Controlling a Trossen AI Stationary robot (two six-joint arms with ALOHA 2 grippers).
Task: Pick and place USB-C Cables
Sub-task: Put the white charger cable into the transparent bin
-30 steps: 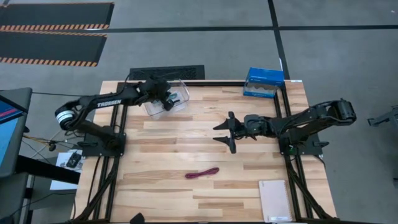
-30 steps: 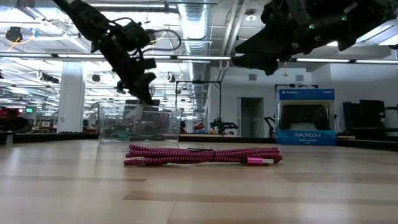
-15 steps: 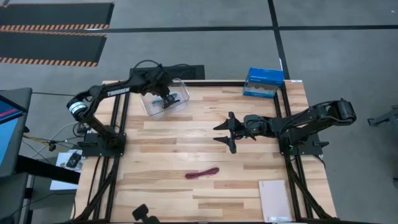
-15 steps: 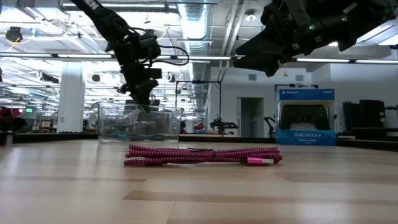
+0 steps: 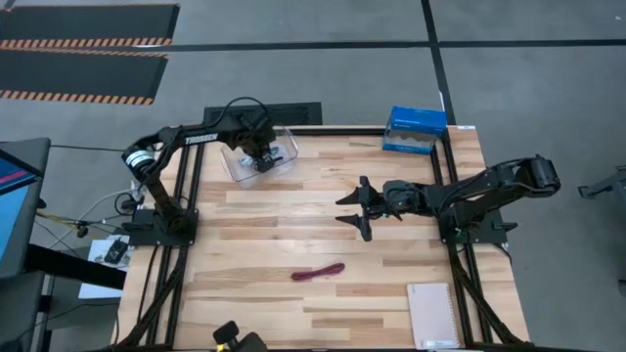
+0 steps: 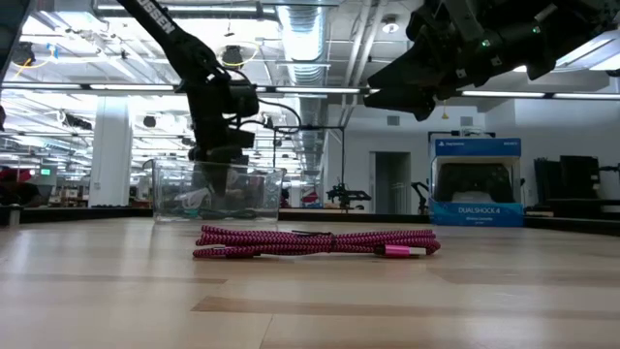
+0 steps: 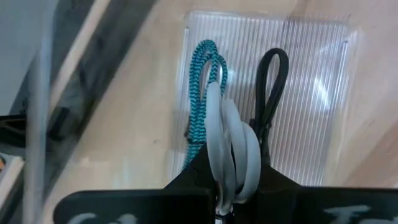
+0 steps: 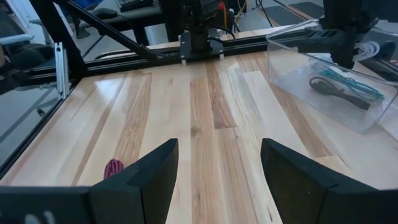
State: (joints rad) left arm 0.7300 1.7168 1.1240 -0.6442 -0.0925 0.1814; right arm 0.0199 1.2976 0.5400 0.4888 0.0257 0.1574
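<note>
Over the clear bin (image 5: pixel 245 168), the left gripper (image 7: pixel 231 163) clamps the white-grey cable (image 7: pixel 233 146); the right gripper (image 5: pixel 356 207) hangs spread at mid-table.

I count four cables: white (image 7: pixel 233 149), teal (image 7: pixel 202 93), black (image 7: pixel 272 87), maroon (image 5: pixel 318 272); one clear bin (image 5: pixel 235 166).

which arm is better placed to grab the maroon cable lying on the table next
Right. The right gripper hovers open near the maroon cable, while the left gripper holds a white cable over the clear bin.
</note>
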